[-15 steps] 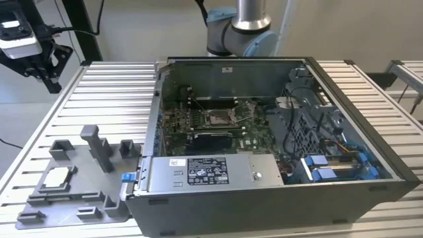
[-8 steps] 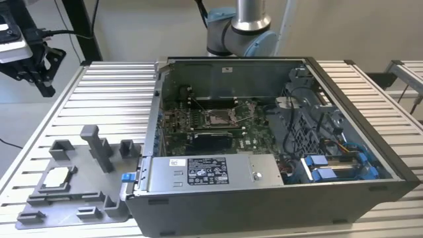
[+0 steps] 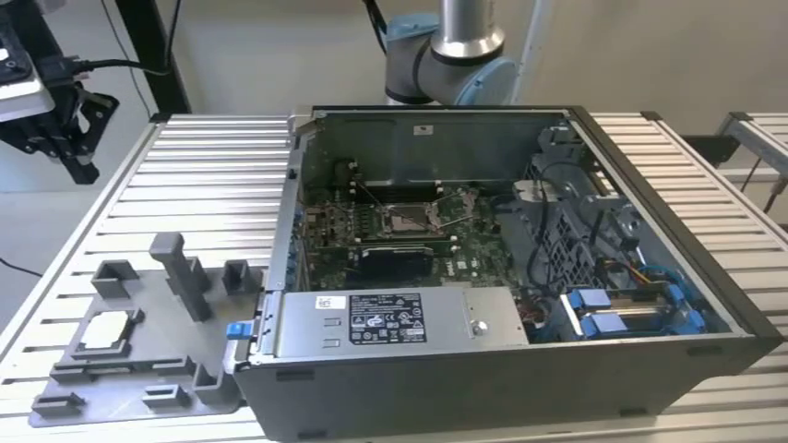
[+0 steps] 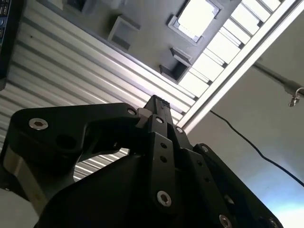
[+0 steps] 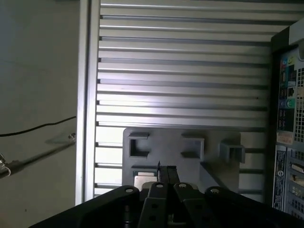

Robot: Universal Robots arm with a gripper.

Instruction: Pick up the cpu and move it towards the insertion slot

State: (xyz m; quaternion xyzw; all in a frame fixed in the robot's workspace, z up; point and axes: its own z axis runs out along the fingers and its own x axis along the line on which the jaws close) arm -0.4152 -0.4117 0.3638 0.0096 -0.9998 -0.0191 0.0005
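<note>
Claw (image 3: 77,166): hangs at 10 o'clock in the exterior view, over the edge of the slatted surface (image 3: 209,185) and well apart from the tray. Fingers are together, tip against tip, with nothing between them; both wrist views agree.

Cpu (image 3: 105,328): lies flat, pale face up, in a recess of the grey tray (image 3: 148,360). The tray sits on the surface at 8 o'clock from the open computer case (image 3: 493,388), just beside it. In the second wrist view the cpu (image 4: 197,16) is at 1 o'clock from the claw tips and far ahead of them. Not yet picked up.

Insertion slot (image 3: 407,219): on the board inside the case, near frame centre, at 2 o'clock from the cpu and well apart from it. Metal frame, dark centre.

Handling (judgement):
- Thin stiff plate, very light.
- The smooth metal face is likely slippery.
- The underside and corners are probably easy to damage.
- Best taken by two opposite edges with a gentle clamp and kept level.
- Cannot tell how much of the edge stands proud of the tray recess
</note>
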